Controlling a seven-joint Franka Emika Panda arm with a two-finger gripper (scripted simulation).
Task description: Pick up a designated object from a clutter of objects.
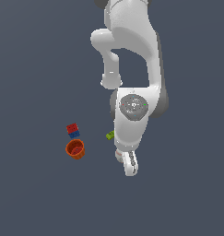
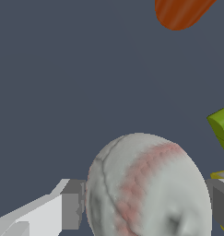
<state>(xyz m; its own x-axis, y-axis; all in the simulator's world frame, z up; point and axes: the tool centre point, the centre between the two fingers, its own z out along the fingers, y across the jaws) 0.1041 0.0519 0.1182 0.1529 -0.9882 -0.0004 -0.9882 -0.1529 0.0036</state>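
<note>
The white baseball (image 2: 145, 184) with red stitching fills the near part of the wrist view. My gripper (image 2: 145, 205) straddles it, and the grey fingertips (image 2: 73, 205) press against its two sides. I cannot tell whether it rests on the floor or is lifted. In the exterior view the arm's hand (image 1: 128, 163) points down and hides part of the baseball. The orange cup (image 1: 75, 149) stands to the exterior view's left of the hand and also shows in the wrist view (image 2: 180, 13). The tiny green block (image 1: 110, 135) lies close beside the arm.
A red-and-blue block (image 1: 73, 131) sits just behind the orange cup. The green block (image 2: 221, 129) is near one finger in the wrist view, with a yellow edge of the white-and-yellow box (image 2: 222, 174) just by it. The floor (image 1: 35, 193) is plain dark grey.
</note>
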